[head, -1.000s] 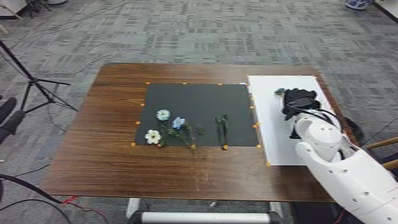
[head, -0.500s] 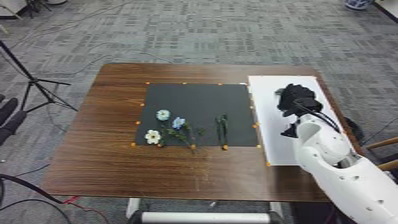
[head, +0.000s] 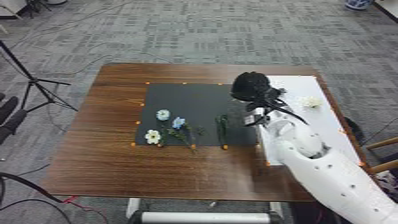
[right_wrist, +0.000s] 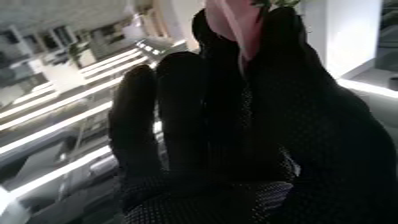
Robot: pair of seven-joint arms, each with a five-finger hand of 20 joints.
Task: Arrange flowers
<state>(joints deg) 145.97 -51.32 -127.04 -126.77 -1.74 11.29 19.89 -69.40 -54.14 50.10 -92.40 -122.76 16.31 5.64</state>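
Black fabric-gloved right hand (head: 251, 86) hangs far right above the flat dark-grey mat (head: 182, 97) and white rectangular board (head: 298, 86), its thumb and nearly straight fingers pinching a pink-petalled flower (right_wrist: 234, 22).

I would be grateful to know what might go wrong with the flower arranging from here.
The pink bloom is pinched between the fingertips of the right hand, so it might slip out or its petals could crease. If the hand comes down over the dark mat, it could perhaps knock the blue flower or the green stems lying there.
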